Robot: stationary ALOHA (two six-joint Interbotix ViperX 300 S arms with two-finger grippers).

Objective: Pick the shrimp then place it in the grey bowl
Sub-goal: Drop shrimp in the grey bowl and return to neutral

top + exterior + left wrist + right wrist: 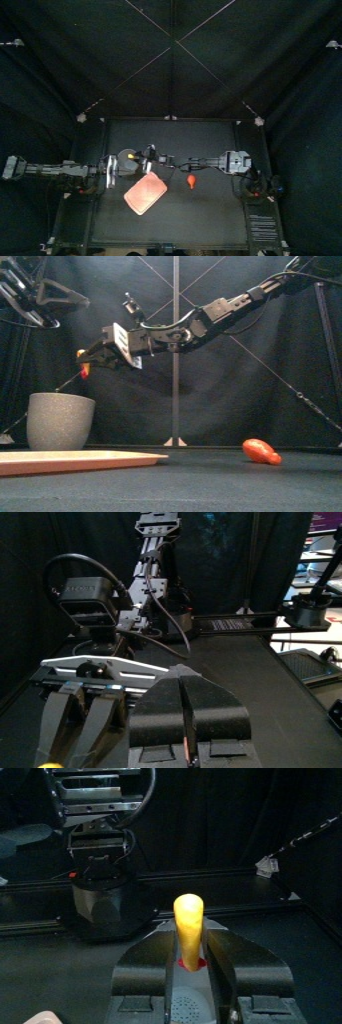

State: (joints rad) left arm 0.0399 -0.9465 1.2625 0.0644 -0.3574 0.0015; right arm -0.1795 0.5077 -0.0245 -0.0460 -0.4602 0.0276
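The tall grey speckled cup (60,421) stands at the table's left. My right arm reaches across from the right. Its gripper (87,363) hangs above the cup's rim, shut on a small orange-yellow shrimp (84,370). In the right wrist view the shrimp (189,923) sticks out from between the closed jaws of the right gripper (189,960). My left gripper (187,750) rests at the left, high beside the cup, with its jaws together and nothing in them.
A flat pink tray (74,461) lies near the front left, in front of the cup; it is also in the top view (144,192). A red toy (262,451) lies on the table right of the middle (193,181).
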